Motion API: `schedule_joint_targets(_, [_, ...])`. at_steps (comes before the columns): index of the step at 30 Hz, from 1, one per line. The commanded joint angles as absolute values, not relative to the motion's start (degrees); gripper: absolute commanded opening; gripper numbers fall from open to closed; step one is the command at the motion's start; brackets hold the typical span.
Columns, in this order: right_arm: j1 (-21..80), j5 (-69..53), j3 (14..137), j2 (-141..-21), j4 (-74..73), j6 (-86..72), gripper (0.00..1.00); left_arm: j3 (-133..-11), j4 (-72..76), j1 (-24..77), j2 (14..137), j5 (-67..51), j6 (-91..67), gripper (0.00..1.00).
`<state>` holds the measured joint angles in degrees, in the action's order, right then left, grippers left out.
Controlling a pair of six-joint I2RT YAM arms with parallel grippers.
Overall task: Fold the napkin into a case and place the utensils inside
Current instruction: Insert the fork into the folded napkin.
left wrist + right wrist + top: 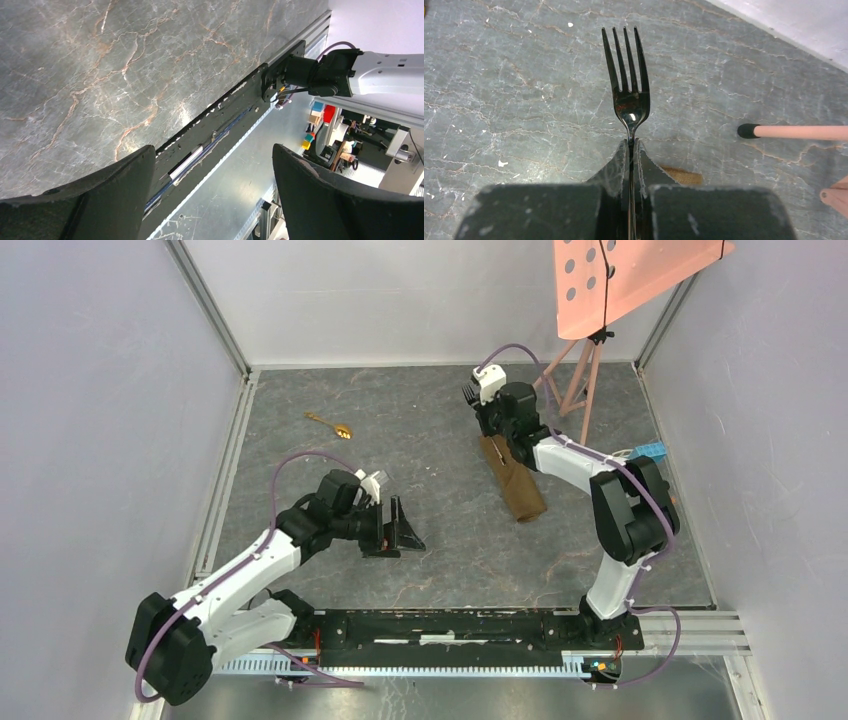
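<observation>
Closest to you, the rail (440, 628) carrying both arm bases runs along the near edge of the bench (470, 560). Just beyond it, on your left, the left pincer (393, 530) sits low over bare grey stone with its jaws wide apart and nothing between them. Its wrist view shows the two dark fingers (95, 200) framing only the bench and the rail.

Farther back on the right, the napkin lies folded as a narrow brown case (518, 485), slanting away from you with its far end under the right arm. The right pincer (480, 405) hangs over that far end, clamped tight on the handle of a black fork (628, 85). The tines point away past the fingertips, above the stone.

Your gold spoon (331, 425) lies by itself on the far left of the bench, well apart from the case. Farthest back, on the right, is a pink stand (625, 280).
</observation>
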<state>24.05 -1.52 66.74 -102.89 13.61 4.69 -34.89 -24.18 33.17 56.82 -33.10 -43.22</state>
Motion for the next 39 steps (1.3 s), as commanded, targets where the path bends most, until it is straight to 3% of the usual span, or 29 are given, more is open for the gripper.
schedule_joint_targets(1, [23.71,-3.13,68.65,-104.12,14.92,3.40,0.00,-35.42,-19.62,34.32,57.60,-33.06,-46.26,0.92])
schedule_joint_targets(14, [21.56,-3.93,62.00,-102.93,18.08,1.54,0.00,-34.16,-11.99,37.20,60.83,-33.36,-49.84,0.90])
schedule_joint_targets(21, [20.90,-4.51,59.13,-101.43,18.57,0.21,0.00,-32.86,-0.37,39.77,66.26,-32.57,-55.30,0.86])
schedule_joint_targets(30, [20.81,-3.44,56.96,-99.76,16.79,-2.08,0.00,-39.66,29.74,53.06,84.22,-15.77,-48.09,0.71])
schedule_joint_targets(35, [20.83,-4.52,56.95,-99.06,15.02,-2.11,0.00,-48.72,44.02,55.85,101.97,-16.46,-48.23,0.54])
schedule_joint_targets(39, [20.73,-3.89,56.37,-98.33,14.11,-1.35,0.00,-55.95,46.51,55.82,110.20,-17.41,-50.16,0.37])
